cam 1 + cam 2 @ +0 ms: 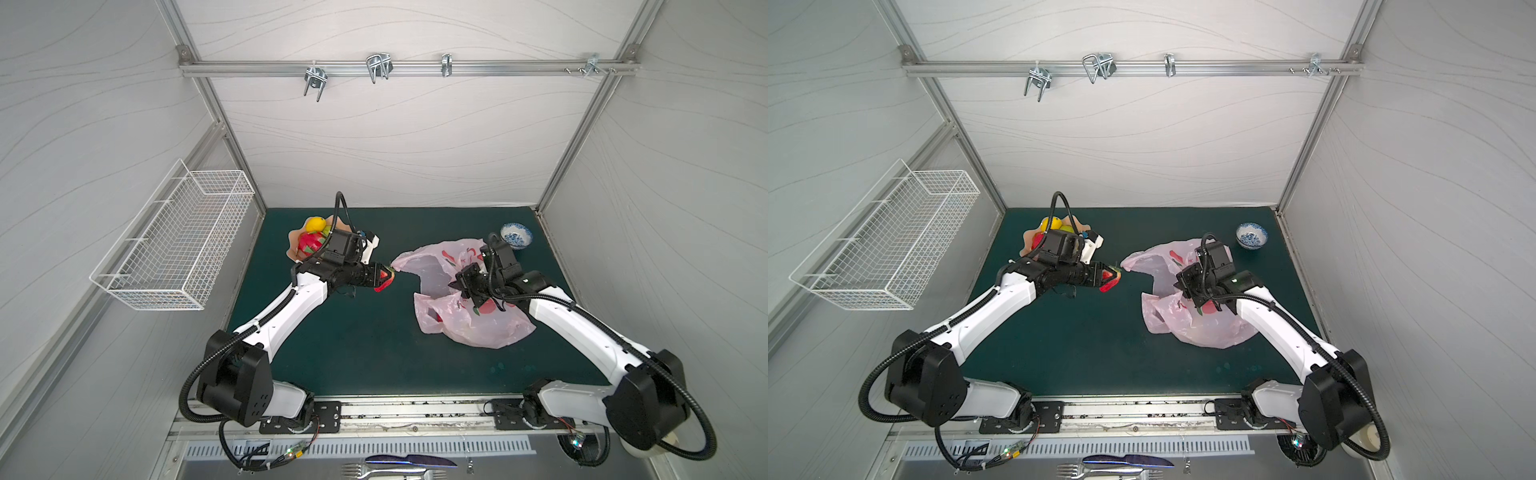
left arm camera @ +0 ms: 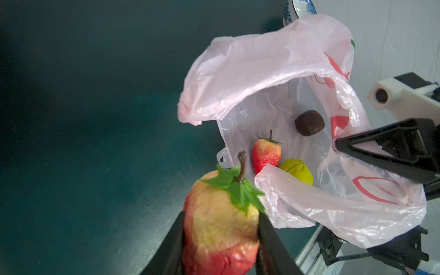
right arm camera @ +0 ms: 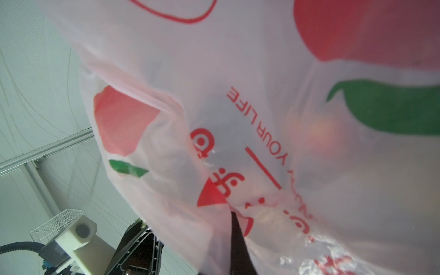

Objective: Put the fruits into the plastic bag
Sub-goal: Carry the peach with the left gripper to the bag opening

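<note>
Left arm, closest to me: left gripper [image 2: 221, 215] is clamped on both sides of a red-yellow fruit [image 2: 214, 240], leaf and stem pointing ahead. In a top view the left gripper [image 1: 384, 279] hangs above the green mat [image 1: 353, 340], just short of the near corner of the plastic bag [image 1: 478, 332].

Next out: the bag lies on its side on the mat, mouth open toward the held fruit. Inside are a strawberry [image 2: 265, 154], a green fruit [image 2: 297, 170] and a dark round fruit [image 2: 309, 122].

Beyond them, the right gripper [image 2: 338, 144] is pinched on the bag's upper edge, lifting it so the mouth gapes.

Step in hand, as I judge it: deliver this fruit.
- Carry it over the bag's lower lip, not into it, since the thin film would fold.
- Release low, beside the strawberry, so nothing rolls out.
- Watch the drooping top flap.
- Keep the right pinch raised.

Far back: a lemon [image 1: 316, 224] and a dragon fruit [image 1: 309, 245] wait in the dish [image 1: 292, 241]. A bowl [image 1: 516, 235] stands behind the bag.
</note>
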Robot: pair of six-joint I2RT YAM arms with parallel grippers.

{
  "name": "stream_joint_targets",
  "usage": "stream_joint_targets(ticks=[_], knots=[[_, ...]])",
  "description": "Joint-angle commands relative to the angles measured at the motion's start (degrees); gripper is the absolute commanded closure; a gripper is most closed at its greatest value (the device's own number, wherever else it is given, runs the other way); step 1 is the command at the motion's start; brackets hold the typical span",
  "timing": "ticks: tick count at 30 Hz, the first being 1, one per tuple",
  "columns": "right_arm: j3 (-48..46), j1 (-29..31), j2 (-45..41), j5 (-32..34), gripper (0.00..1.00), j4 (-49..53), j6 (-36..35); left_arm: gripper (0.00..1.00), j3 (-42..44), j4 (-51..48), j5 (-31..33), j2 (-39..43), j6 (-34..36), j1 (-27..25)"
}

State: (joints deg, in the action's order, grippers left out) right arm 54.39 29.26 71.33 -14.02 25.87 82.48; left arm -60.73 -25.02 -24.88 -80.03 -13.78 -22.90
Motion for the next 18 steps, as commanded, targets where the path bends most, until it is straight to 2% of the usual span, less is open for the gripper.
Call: stream_joint_targets(ticks=[1,11,18], knots=[[1.52,-0.17,0.40,-0.45,1.00,-0.38,0.27,0.72,-0.43,3.42,-0.47,-0.18,-0.55,-1.73],[1.38,-0.16,0.15,-0.46,1.00,-0.29,0.25,0.72,-0.98,5.82,1.65,-4.26,-0.80,-6.64],[1.25,-0.21,-0.14,-0.49,1.00,-0.12,0.10,0.72,-3.43,10.51,2.19,-9.58,-3.43,-8.88]])
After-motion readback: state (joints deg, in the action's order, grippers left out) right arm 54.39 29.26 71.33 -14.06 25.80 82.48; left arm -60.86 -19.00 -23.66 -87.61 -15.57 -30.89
